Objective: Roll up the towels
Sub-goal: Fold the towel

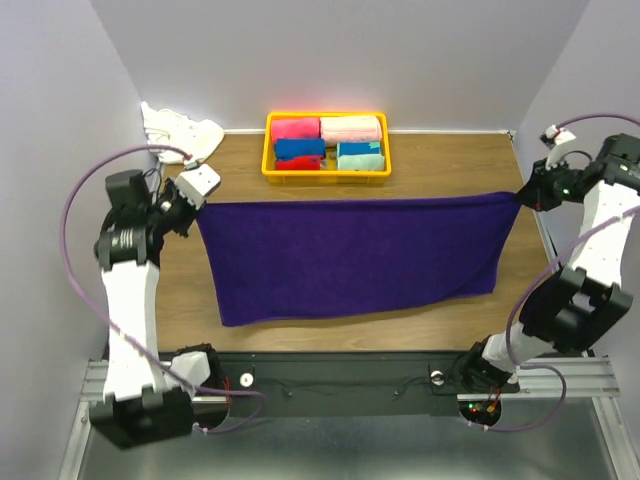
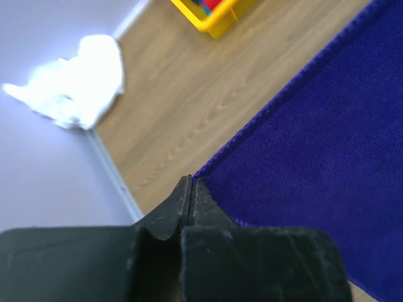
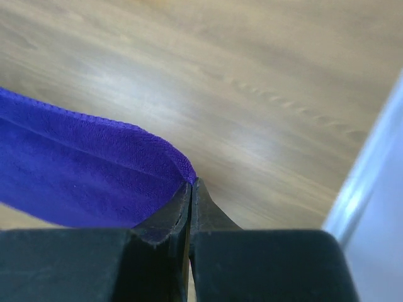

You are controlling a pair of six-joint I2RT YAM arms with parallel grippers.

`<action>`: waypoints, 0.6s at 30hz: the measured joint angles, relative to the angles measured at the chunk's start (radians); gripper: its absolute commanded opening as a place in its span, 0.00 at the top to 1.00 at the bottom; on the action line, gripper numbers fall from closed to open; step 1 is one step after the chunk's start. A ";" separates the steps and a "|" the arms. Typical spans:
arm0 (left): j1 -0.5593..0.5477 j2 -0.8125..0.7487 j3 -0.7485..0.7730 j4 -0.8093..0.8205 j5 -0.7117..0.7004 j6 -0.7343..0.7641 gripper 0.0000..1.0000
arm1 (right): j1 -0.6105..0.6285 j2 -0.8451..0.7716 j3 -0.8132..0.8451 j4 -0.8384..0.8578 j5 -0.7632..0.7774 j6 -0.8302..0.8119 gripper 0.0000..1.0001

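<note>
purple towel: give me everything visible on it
The purple towel is a deep purple terry cloth with a stitched hem, a long rectangle opened out and not yet rolled. Its far edge runs taut and straight between the left gripper, shut on the far left corner, and the right gripper, shut on the far right corner. The body hangs over the wooden table, just near of the yellow basket and apart from it. The near edge bows inward toward the right end.
</note>
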 measured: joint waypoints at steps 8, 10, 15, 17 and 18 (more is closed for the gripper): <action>0.000 0.412 -0.039 0.161 -0.013 -0.030 1.00 | 0.142 0.254 -0.084 0.097 0.032 0.058 0.99; 0.000 0.490 -0.033 0.206 -0.021 -0.044 1.00 | 0.175 0.314 -0.062 0.140 0.034 0.091 0.99; 0.000 0.690 0.068 0.285 -0.027 -0.089 1.00 | 0.200 0.514 0.105 0.201 0.034 0.165 0.99; -0.001 0.742 0.109 0.314 -0.021 -0.103 1.00 | 0.198 0.559 0.151 0.218 0.033 0.182 1.00; -0.002 0.761 0.130 0.322 -0.014 -0.107 1.00 | 0.198 0.579 0.172 0.220 0.031 0.191 0.99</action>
